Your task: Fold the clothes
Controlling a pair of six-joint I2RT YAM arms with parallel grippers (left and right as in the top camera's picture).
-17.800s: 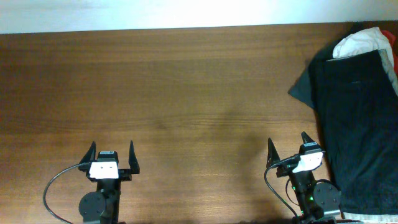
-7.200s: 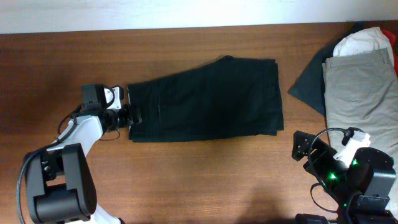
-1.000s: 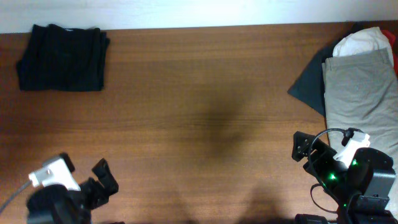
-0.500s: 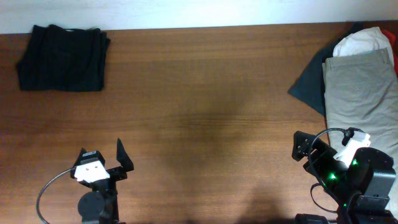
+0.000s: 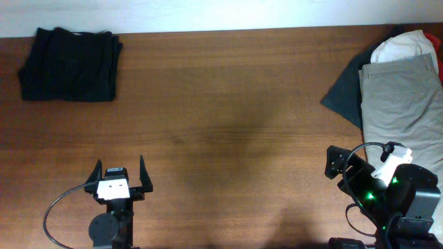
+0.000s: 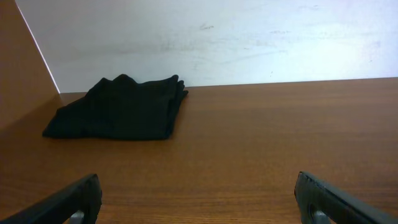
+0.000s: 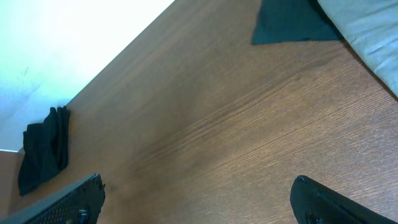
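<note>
Black shorts (image 5: 69,63): faintly ribbed, folded to a soft rectangle at the far left corner of your wood-grain table (image 5: 228,104). Left gripper (image 5: 121,166) and right gripper (image 7: 198,182): jaws wide apart, holding nothing. Beige shorts (image 5: 401,104) lie flat at the right edge.

Wooden table (image 5: 228,104): folded black shorts (image 5: 68,64) in far-left corner; pile of clothes (image 5: 400,97) along right edge.

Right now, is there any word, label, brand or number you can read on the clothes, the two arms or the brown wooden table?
No readable text in any view.
White plate on the left gripper: a small dark mark, too small to read.
Folded black fabric shorts and beige fabric shorts: no print or tag showing.
</note>
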